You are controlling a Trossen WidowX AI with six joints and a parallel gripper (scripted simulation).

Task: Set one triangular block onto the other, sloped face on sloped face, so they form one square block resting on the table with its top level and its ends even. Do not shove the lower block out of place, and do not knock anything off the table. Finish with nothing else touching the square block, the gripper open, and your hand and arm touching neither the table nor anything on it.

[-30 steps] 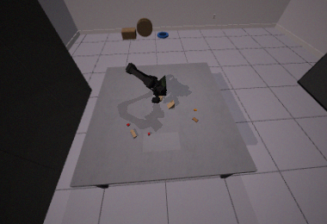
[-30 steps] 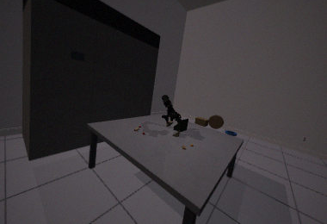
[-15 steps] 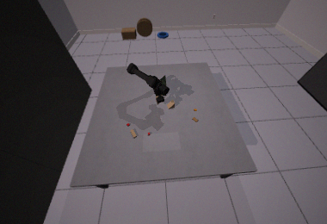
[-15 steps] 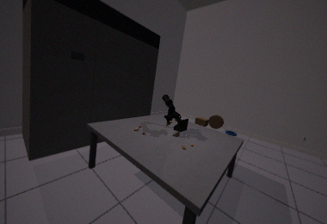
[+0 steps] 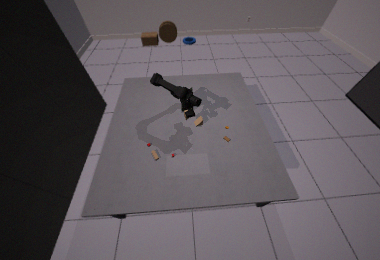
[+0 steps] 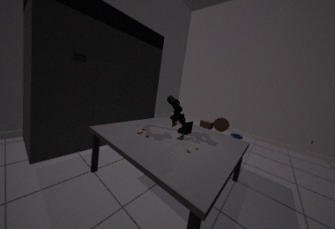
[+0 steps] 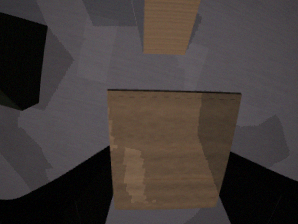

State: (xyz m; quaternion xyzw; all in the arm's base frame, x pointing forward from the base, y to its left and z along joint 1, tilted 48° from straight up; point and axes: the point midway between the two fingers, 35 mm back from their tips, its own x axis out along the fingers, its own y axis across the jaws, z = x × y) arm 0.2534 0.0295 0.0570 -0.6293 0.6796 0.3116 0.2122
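Note:
A tan wooden block (image 5: 186,114) (image 6: 174,124) (image 7: 170,125) is between the fingers of my gripper (image 5: 187,114) (image 6: 174,123) (image 7: 164,151), which is shut on it. Its broad face fills the lower middle of the wrist view. It appears to be held above the table (image 5: 250,174) (image 6: 176,162). The other tan block (image 5: 199,121) (image 6: 181,137) (image 7: 169,27) lies on the table, beyond the held block in the wrist view and apart from it. It is partly cut off by that view's top edge. The sloped faces are hard to make out.
A tan piece (image 5: 155,155) (image 6: 140,131) lies near two red bits (image 5: 149,145) (image 5: 173,155). A brown piece (image 5: 227,139) (image 6: 188,151) and an orange bit (image 5: 227,127) (image 6: 197,149) lie to the other side. A dark body, likely the arm's base (image 6: 186,128) (image 7: 20,60), stands close by.

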